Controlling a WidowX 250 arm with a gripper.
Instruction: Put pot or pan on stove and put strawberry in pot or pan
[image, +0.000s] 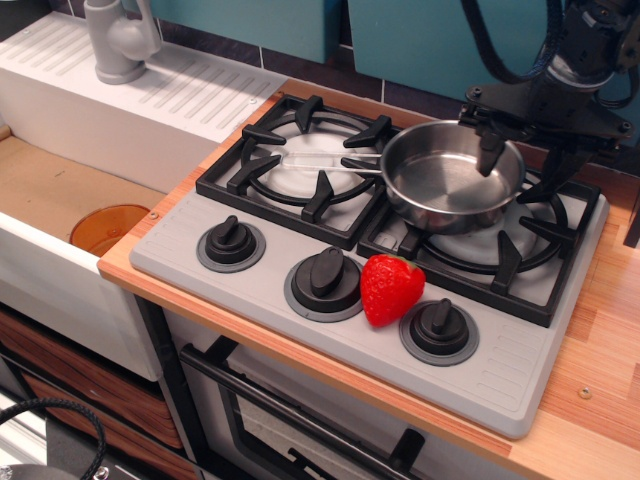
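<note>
No writing or brand can be read on anything. The pan (452, 180) sits on the right burner grate of the stove (380, 250), toward that grate's left side — its thin wire handle runs leftward over the left burner, long axis roughly level across the hob. The tool (520, 165) hangs above the pan's right rim, fingers spread, one inside the bowl and one outside. The strawberry (390, 289) lies on the grey front panel between two knobs, well apart from the tool, on the stove top.

Black gripper (520, 165) on a dark arm — looping black cables above.
</note>
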